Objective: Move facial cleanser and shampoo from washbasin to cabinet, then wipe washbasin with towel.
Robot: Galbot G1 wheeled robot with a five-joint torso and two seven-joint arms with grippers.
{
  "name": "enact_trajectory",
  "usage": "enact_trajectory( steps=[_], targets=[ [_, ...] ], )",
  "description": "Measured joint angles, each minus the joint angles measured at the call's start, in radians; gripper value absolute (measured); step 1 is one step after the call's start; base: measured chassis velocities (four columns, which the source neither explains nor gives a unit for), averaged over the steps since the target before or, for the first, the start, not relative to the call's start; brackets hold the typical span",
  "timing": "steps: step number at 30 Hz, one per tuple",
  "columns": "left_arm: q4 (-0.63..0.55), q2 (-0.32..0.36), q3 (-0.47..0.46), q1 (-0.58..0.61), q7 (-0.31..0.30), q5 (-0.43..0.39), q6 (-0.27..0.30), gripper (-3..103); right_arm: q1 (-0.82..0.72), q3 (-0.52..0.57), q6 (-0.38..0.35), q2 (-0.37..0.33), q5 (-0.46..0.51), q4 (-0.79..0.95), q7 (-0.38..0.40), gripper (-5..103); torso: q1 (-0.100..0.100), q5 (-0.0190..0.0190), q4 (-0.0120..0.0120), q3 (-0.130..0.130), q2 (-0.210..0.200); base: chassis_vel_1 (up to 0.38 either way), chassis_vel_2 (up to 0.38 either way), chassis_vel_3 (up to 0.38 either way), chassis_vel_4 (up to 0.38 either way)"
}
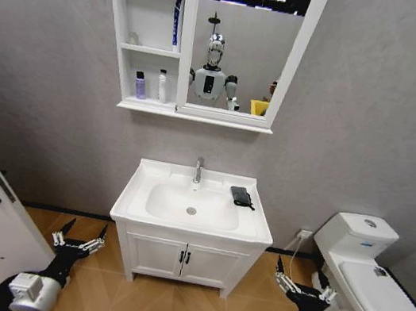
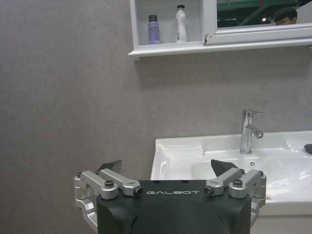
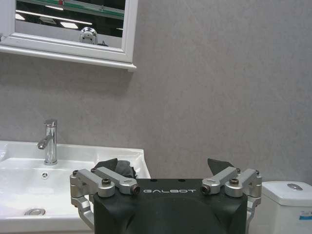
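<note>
Head view puts the washbasin at the centre of everything, so places here are given against it. To the left of the washbasin and higher than its rim, up in the air in front of the white vanity, the left gripper hangs with its fingers spread wide and nothing between them. In the left wrist view the same left gripper shows its two dark fingertips well apart, with the basin's left edge beyond them.

Above the washbasin, on the wall, hangs the cabinet joined to its mirror. On the cabinet's lowest shelf stand two bottles side by side: a purple bottle with a dark cap on the left and a white bottle just right of it. A tall white tube with blue print stands on the middle shelf.

At the back of the washbasin, centred over the bowl, rises the chrome tap. The drain sits in the bowl below it. On the washbasin's right rim, near the back corner, lies the towel, dark and crumpled, clear of the bowl.

Right of the washbasin and above its rim, the right gripper is also splayed open and empty. In the right wrist view the right gripper frames the towel on the basin corner.
</note>
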Motion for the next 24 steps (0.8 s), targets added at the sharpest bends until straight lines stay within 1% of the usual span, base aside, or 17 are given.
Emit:
enact_trajectory(
  steps=[1,2,5,6,7,8,9,11,12,15,16,17,20,22,23,24],
  targets=[
    [0.0,0.0,0.0,0.0,0.0,0.0,0.0,100,0.0,0.0,0.0,0.0,0.0,0.0,0.0,100,0.0,-0.001,-0.0001,0.0,0.0,0.266,-0.323,-0.299,0.282],
    [0.0,0.0,0.0,0.0,0.0,0.0,0.0,100,0.0,0.0,0.0,0.0,0.0,0.0,0.0,100,0.0,-0.0001,0.0002,0.0,0.0,0.319,-0.323,-0.33,0.308],
    [0.0,0.0,0.0,0.0,0.0,0.0,0.0,100,0.0,0.0,0.0,0.0,0.0,0.0,0.0,100,0.0,-0.0002,0.0,0.0,0.0,0.365,-0.329,-0.33,0.315],
    [0.0,0.0,0.0,0.0,0.0,0.0,0.0,100,0.0,0.0,0.001,0.0,0.0,0.0,0.0,100,0.0,-0.0011,-0.0003,0.0,0.0,0.335,-0.354,-0.329,0.348],
    [0.0,0.0,0.0,0.0,0.0,0.0,0.0,100,0.0,0.0,0.001,0.0,0.0,0.0,0.0,100,0.0,-0.0011,-0.0003,0.0,0.0,0.335,-0.354,-0.329,0.348],
    [0.0,0.0,0.0,0.0,0.0,0.0,0.0,100,0.0,0.0,0.001,0.0,0.0,0.0,0.0,100,0.0,-0.0002,0.0,0.0,0.0,0.388,-0.38,-0.383,0.348],
    [0.0,0.0,0.0,0.0,0.0,0.0,0.0,100,0.0,0.0,0.001,0.0,0.0,0.0,0.0,100,0.0,-0.0003,0.0003,0.0,0.0,0.388,-0.401,-0.375,0.362],
    [0.0,0.0,0.0,0.0,0.0,0.0,0.0,100,0.0,0.0,0.001,0.0,0.0,0.0,0.0,100,0.0,-0.0002,0.0001,0.0,0.0,0.383,-0.401,-0.375,0.368],
    [0.0,0.0,0.0,0.0,0.0,0.0,0.0,100,0.0,0.0,0.001,0.0,0.0,0.0,0.0,100,-0.001,-0.001,-0.0002,0.0,0.0,0.376,-0.358,-0.365,0.371],
    [0.0,0.0,0.0,0.0,0.0,0.0,0.0,100,0.0,0.0,0.001,0.0,0.0,0.0,0.0,100,0.0,-0.0003,0.0003,0.0,0.0,0.375,-0.391,-0.362,0.368],
    [0.0,0.0,0.0,0.0,0.0,0.0,0.0,100,0.0,0.0,0.001,0.0,0.0,0.0,0.0,100,0.0,0.0,0.0002,0.0,0.0,0.334,-0.375,-0.349,0.346],
    [0.0,0.0,0.0,0.0,0.0,0.0,0.0,100,0.0,0.0,0.001,0.0,0.0,0.0,0.0,100,0.0,-0.0009,-0.0002,0.0,0.0,0.334,-0.38,-0.341,0.346],
    [0.0,0.0,0.0,0.0,0.0,0.0,0.0,100,0.0,0.0,0.001,0.0,0.0,0.0,0.0,100,0.0,0.0,0.0003,0.0,0.0,0.349,-0.375,-0.343,0.35],
    [0.0,0.0,0.0,0.0,0.0,0.0,0.0,100,0.0,0.0,0.001,0.0,0.0,0.0,0.0,100,0.0,0.0001,0.0,0.0,0.0,0.36,-0.348,-0.332,0.346],
    [0.0,0.0,0.0,0.0,0.0,0.0,0.0,100,0.0,0.0,0.001,0.0,0.0,0.0,0.0,100,0.0,-0.0011,-0.0002,0.0,0.0,0.332,-0.33,-0.315,0.308],
    [0.0,0.0,0.0,0.0,0.0,0.0,0.0,100,0.0,0.0,0.001,0.0,0.0,0.0,0.0,100,0.0,-0.0003,0.0,0.0,0.0,0.287,-0.308,-0.315,0.273]
  ],
)
